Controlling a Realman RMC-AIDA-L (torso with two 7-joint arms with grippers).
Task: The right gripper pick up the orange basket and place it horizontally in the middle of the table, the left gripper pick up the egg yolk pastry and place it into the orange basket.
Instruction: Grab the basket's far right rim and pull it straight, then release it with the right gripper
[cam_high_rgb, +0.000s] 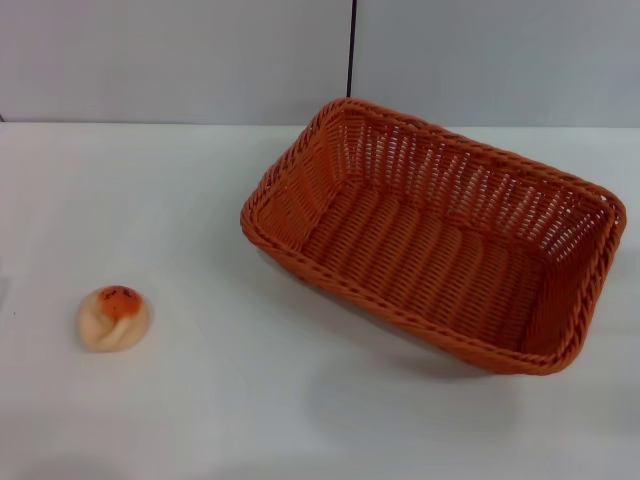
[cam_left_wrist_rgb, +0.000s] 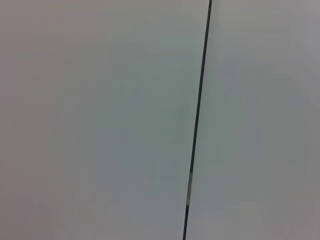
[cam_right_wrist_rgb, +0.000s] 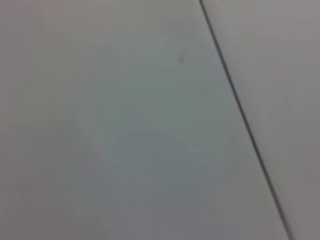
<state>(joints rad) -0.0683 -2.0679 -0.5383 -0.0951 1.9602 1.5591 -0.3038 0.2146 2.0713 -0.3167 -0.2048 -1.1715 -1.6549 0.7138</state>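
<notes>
No arm, hand or other robot part shows in any view.

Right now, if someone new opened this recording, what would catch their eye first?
The big orange basket would, sitting at an angle on the right half of the white table, empty and open side up. Next is the small egg yolk pastry, alone near the left front, well apart from the basket. Neither arm shows; both wrist views see only a pale wall with a dark seam.

Basket right on table, angled, pastry well apart at left-front
</notes>
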